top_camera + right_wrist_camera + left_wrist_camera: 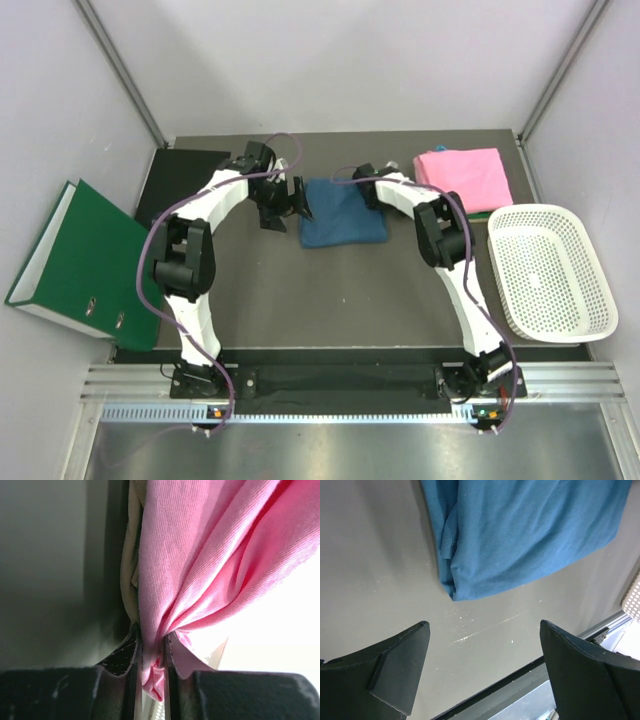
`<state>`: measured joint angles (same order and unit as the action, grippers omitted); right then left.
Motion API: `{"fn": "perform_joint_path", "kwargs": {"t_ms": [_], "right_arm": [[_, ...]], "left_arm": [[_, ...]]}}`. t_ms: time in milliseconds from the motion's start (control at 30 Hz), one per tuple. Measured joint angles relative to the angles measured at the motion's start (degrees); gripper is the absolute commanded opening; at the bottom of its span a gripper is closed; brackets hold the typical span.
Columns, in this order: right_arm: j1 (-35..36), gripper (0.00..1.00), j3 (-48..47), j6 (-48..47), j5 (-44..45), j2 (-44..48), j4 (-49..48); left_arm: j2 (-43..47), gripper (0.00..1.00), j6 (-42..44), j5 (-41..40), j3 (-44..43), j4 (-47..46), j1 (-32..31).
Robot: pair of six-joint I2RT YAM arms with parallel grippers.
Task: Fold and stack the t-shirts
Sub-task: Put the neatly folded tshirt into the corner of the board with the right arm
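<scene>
Pinching the edge of the pink shirt (210, 555), the right gripper (152, 647) has its jaws nearly shut on a bunched fold, and the cloth fans out ahead of them. I'd lift slow and catch every layer so the fold doesn't flop open. Seen from above, its long side runs left-right. The left gripper (484, 626) gapes wide and empty, with the blue shirt (530, 530) flat just ahead.

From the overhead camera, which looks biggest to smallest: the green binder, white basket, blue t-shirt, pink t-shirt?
1. green binder and white basket, roughly alike.
2. blue t-shirt and pink t-shirt, too close to rank.
</scene>
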<state>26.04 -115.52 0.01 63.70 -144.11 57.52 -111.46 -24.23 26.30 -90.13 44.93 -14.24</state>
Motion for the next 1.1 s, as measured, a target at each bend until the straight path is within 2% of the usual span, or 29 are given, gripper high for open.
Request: {"fn": "perform_joint_path", "kwargs": {"t_ms": [200, 300, 367, 433, 500, 533, 600, 633, 733, 867, 1100], "right_arm": [[4.92, 0.00, 0.02, 0.68, -3.21, 1.38, 0.85], [6.34, 0.04, 0.04, 1.99, -5.33, 2.32, 1.75], [6.97, 0.29, 0.04, 2.91, -6.29, 2.73, 2.34], [7.50, 0.33, 0.04, 4.59, -6.93, 2.93, 3.04], [7.89, 0.45, 0.04, 5.99, -8.00, 3.26, 3.72], [8.00, 0.54, 0.04, 6.67, -8.81, 3.54, 3.93], [8.15, 0.63, 0.28, 7.63, -12.92, 5.14, 4.00], [8.17, 0.74, 0.81, 7.76, -15.41, 6.54, 3.69], [8.20, 0.94, 2.29, 7.96, -23.15, 12.55, 2.67], [7.98, 1.00, 3.08, 7.89, -32.72, 21.75, -0.13], [4.04, 1.00, 11.50, 10.23, -48.92, 34.25, -6.34]], "left_arm": [[0.22, 0.96, -0.11, -0.39, 0.76, -0.13, 0.02], [0.85, 0.96, -0.11, -0.79, 0.92, -0.26, 0.02], [1.62, 0.97, -0.11, -1.29, 1.36, -0.37, 0.02], [2.69, 0.98, -0.13, -2.01, 2.12, -0.50, 0.02], [3.76, 0.98, -0.15, -2.67, 3.17, -1.18, 0.13], [4.13, 0.98, -0.17, -2.93, 3.58, -1.51, 0.26], [4.46, 0.98, -0.26, -3.17, 4.57, -2.84, 0.57], [4.46, 0.98, -0.26, -3.08, 5.07, -3.63, 0.76], [4.46, 0.98, -0.31, -2.93, 6.71, -5.99, 1.22], [3.39, 0.96, -1.07, -2.19, 7.54, -10.69, 1.51], [-4.70, 0.95, -2.10, -0.61, 6.05, -17.62, 1.46]]}}
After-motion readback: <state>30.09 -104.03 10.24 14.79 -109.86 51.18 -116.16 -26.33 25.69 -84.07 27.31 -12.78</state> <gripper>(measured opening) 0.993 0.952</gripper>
